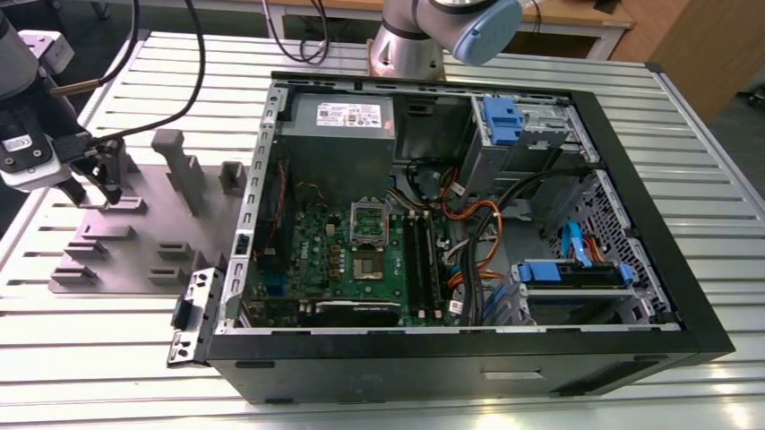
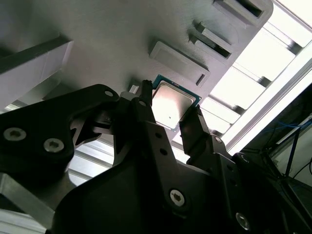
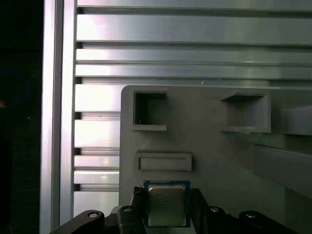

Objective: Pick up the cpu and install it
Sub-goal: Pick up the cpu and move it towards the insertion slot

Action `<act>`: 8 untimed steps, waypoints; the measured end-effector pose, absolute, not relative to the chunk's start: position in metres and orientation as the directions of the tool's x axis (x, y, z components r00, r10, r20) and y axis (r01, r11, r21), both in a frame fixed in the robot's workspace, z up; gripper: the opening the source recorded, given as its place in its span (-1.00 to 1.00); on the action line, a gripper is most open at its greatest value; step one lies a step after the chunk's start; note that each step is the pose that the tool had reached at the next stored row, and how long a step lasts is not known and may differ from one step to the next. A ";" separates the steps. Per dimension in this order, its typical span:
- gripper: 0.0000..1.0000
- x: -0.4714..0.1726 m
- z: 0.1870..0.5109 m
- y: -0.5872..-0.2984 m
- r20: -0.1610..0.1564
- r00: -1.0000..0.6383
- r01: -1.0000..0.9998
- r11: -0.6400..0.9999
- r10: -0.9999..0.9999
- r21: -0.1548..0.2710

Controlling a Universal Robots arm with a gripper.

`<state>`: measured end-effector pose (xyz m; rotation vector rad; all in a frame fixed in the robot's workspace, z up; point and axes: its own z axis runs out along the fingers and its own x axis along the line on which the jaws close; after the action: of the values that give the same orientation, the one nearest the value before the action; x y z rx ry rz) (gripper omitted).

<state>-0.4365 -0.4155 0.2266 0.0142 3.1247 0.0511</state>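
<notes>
Hidden behind the gripper (image 2: 170, 114) in both wrist views: parts of the two side edges of the cpu (image 2: 171, 103).

Table: ribbed aluminium slats (image 1: 669, 134) run across the whole scene, and the same slats (image 3: 195, 29) show in the first wrist view.
Far bench: a white frame (image 1: 574, 31) stands beyond the table's far edge.
Wood panel: a light brown panel (image 1: 700, 45) stands at the far corner on the exterior view's right.
Floor: a dark strip (image 1: 12, 228) lies past the table edge on the exterior view's left.
Light: bright from above, with white glare on the slats (image 3: 97, 134).
</notes>
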 end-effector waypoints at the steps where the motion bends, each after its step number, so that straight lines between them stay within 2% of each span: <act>1: -0.05 -0.436 0.227 -0.415 -0.016 -1.000 0.009 0.999 0.009 0.033; 8: -0.05 -0.435 0.227 -0.415 -0.016 -1.000 0.009 0.999 0.009 0.033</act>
<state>-0.4354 -0.4155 0.2265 0.0143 3.1246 0.0512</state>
